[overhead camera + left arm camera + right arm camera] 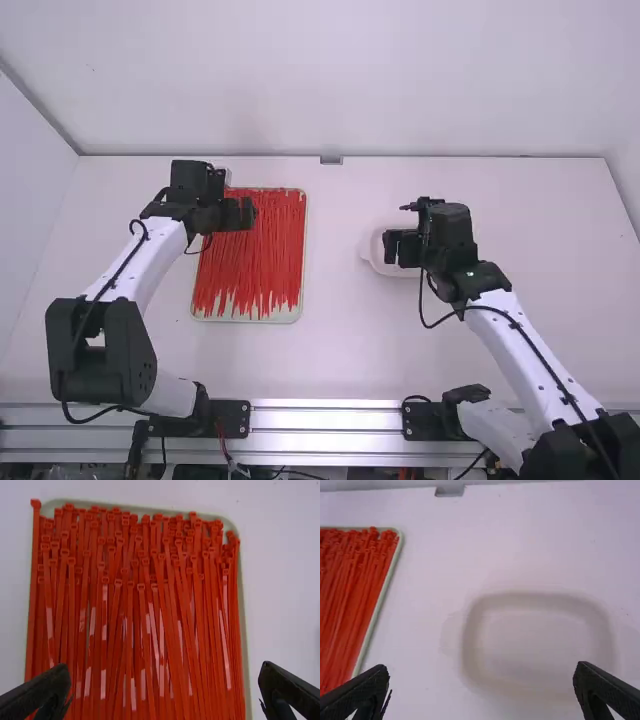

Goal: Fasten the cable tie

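A thick heap of orange-red cable ties [252, 258] lies lengthwise on a pale tray [303, 250] left of the table's middle. My left gripper [240, 213] hovers over the far left part of that heap. In the left wrist view the ties [135, 620] have their heads toward the tray's rim [241, 610], and the gripper [160, 700] is open with nothing between its fingers [40, 692]. My right gripper [396, 247] hangs over a small white dish [374, 250]. It [480, 695] is open and empty above the dish [535, 640].
White walls close the table off at the back and the left. A small grey bracket [331, 158] sits at the middle of the back edge. Bare white tabletop [540, 230] stretches to the right of the dish and in front of the tray.
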`<action>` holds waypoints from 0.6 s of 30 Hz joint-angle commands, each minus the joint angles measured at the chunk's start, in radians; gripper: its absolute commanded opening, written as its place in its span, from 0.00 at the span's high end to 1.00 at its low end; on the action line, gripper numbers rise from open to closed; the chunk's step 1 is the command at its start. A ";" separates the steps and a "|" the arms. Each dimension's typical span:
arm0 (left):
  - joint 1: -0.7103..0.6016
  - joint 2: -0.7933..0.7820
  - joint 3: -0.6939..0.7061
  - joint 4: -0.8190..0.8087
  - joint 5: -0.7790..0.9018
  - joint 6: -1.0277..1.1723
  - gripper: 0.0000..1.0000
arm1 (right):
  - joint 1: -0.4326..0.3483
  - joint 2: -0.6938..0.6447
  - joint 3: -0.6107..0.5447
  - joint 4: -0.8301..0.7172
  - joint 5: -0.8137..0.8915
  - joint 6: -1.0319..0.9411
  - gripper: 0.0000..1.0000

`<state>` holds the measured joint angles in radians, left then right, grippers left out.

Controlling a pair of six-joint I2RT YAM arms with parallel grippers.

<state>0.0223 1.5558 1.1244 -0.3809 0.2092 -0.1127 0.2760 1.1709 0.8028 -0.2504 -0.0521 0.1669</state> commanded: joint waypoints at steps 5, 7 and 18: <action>-0.002 0.029 0.035 -0.007 0.011 -0.038 0.01 | 0.009 0.002 0.003 0.039 -0.038 0.061 0.02; 0.002 0.039 0.051 -0.014 0.011 -0.033 0.01 | 0.004 0.002 0.005 0.044 -0.061 0.061 0.02; 0.004 0.120 0.128 -0.009 0.012 -0.032 0.01 | 0.010 0.002 0.005 0.120 -0.086 0.041 0.02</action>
<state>0.0227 1.6665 1.2259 -0.3832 0.2100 -0.1394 0.2771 1.1709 0.8028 -0.1375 -0.1291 0.2146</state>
